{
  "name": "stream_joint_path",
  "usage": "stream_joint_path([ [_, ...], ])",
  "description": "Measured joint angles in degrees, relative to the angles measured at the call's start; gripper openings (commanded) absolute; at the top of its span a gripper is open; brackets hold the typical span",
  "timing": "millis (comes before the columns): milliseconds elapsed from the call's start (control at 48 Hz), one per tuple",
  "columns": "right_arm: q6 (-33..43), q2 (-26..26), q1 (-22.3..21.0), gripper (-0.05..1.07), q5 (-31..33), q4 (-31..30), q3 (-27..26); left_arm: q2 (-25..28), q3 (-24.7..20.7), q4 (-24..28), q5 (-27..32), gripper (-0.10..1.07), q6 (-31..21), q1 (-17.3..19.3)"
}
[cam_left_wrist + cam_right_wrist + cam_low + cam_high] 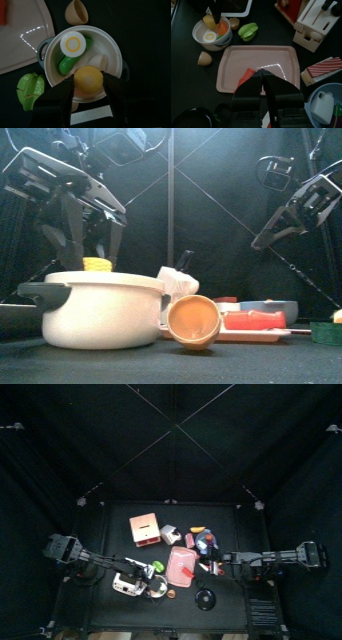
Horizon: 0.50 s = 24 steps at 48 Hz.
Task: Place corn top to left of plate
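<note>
The yellow corn top point(88, 79) sits between my left gripper's point(89, 88) jaws, which are shut on it, just above the white pot point(115, 50). In the front view the corn top point(96, 264) shows at the pot's point(100, 310) rim. An egg half point(73, 44), a green piece point(67, 64) and a cream piece point(99, 61) lie in the pot. The pink plate point(258, 60) lies right of the pot, with a red piece point(247, 75) on it. My right gripper point(262, 86) is shut and empty above the plate's near edge.
A green leaf toy point(29, 90) lies behind the pot and a brown cup point(204, 58) at the pot's right. A white rack point(319, 22), a red-and-white box point(328, 67) and a blue bowl point(328, 102) stand beyond the plate. A black lid point(205, 598) lies near the front edge.
</note>
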Motion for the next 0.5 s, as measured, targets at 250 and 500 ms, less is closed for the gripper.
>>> stream_joint_path([
  [250, 0.0, -0.26, 0.0, 0.01, 0.09, 0.0, -0.44, -5.19, 4.31, -0.18, -8.09, 0.62, -0.18, 2.64],
  [500, 0.0, -0.26, 0.0, 0.01, 0.09, 0.53, -0.79, -10.28, 9.4, -1.05, -22.76, 0.62, 0.09, 6.86],
])
